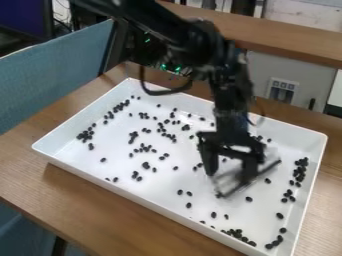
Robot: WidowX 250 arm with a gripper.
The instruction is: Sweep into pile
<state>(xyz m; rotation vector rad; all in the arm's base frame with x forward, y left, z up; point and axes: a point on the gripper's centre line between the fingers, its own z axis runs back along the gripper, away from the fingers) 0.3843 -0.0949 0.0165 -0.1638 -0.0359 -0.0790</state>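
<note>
The sweeping looks far from finished: the dark beans [145, 165] lie strewn over most of the white tray [175, 214], in many small groups rather than one pile. A loose band [300, 172] runs along the right wall, a clump [237, 234] sits against the near wall towards the right, and another small knot [85, 135] lies at the far left. Between them, the middle is dotted with singles and little huddles (some touching, plenty apart). The end effector [230, 162] is over the right half of the tray, its fingers set apart and, as far as the blur allows, clamped on a clear scraper [248, 183] with a dark edge, held at a slant. The groups by the right and near walls could serve as the start of a pile; I judge that the middle and left mostly remain to be gathered.
</note>
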